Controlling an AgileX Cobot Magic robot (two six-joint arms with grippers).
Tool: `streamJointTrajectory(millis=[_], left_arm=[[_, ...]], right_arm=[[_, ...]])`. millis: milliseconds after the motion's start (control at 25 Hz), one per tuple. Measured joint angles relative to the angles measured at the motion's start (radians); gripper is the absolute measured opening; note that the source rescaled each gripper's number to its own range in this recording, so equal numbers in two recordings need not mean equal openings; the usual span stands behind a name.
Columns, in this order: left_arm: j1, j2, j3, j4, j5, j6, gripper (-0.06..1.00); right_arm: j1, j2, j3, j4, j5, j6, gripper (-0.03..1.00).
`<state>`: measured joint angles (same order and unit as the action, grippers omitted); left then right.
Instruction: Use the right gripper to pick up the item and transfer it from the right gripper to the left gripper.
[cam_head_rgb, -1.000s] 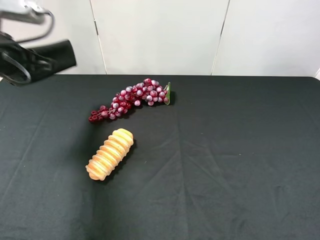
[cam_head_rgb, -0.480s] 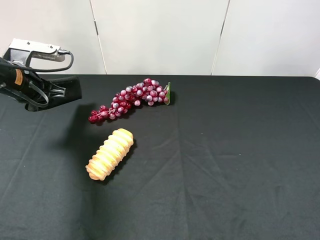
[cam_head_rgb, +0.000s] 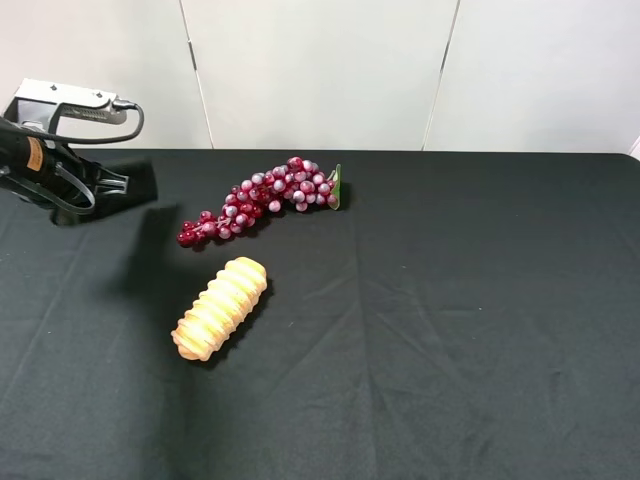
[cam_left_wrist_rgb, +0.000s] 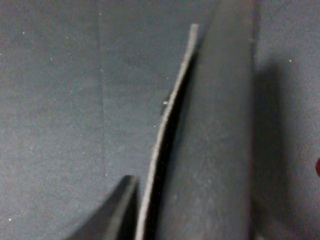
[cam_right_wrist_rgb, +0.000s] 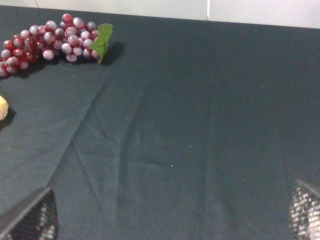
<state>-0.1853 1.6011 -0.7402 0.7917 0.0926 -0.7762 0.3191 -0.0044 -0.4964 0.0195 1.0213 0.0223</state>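
The left gripper (cam_head_rgb: 125, 183) hangs above the far left corner of the black tabletop (cam_head_rgb: 450, 330), its grey plate and looping cable uppermost, with the flat black item (cam_head_rgb: 135, 180) pinched in its jaws and sticking out toward the middle. From the left wrist camera the item (cam_left_wrist_rgb: 210, 145) fills the view as a long dark slab with a pale stitched edge, held just beside one dark finger, so the jaws look closed down to the thickness of the pouch.

The right gripper (cam_right_wrist_rgb: 170, 220) does not appear in the high view at all. Its own camera shows two mesh-textured fingertips (cam_right_wrist_rgb: 30, 217) set wide apart with nothing between them, looking across bare cloth toward the red grape bunch (cam_head_rgb: 262, 197).

The handover seems to be done, and the risk now lies in the grip. The pouch appears to be held near one end, with most of its length unsupported, and it looks smooth. A quick swing of the arm could let it droop, twist or slip out. It would then fall onto black cloth of nearly its own colour, near the grapes and the ridged yellow bread piece (cam_head_rgb: 220, 308), where it would be hard to find again.
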Motion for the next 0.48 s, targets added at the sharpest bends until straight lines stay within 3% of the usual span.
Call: streamJointTrajectory(millis=[120, 160, 280, 480], left_arm=[[0.0, 0.0, 0.0, -0.002, 0.001, -0.012, 0.71], [0.0, 0.0, 0.0, -0.002, 0.003, -0.013, 0.82], [0.0, 0.0, 0.0, -0.002, 0.008, -0.015, 0.96], [0.001, 0.0, 0.0, -0.002, 0.008, -0.015, 0.99]], right_arm=[[0.0, 0.0, 0.0, 0.0, 0.0, 0.0, 1.0], [0.0, 0.0, 0.0, 0.0, 0.0, 0.0, 1.0], [0.0, 0.0, 0.0, 0.0, 0.0, 0.0, 1.0], [0.0, 0.0, 0.0, 0.0, 0.0, 0.0, 1.0]])
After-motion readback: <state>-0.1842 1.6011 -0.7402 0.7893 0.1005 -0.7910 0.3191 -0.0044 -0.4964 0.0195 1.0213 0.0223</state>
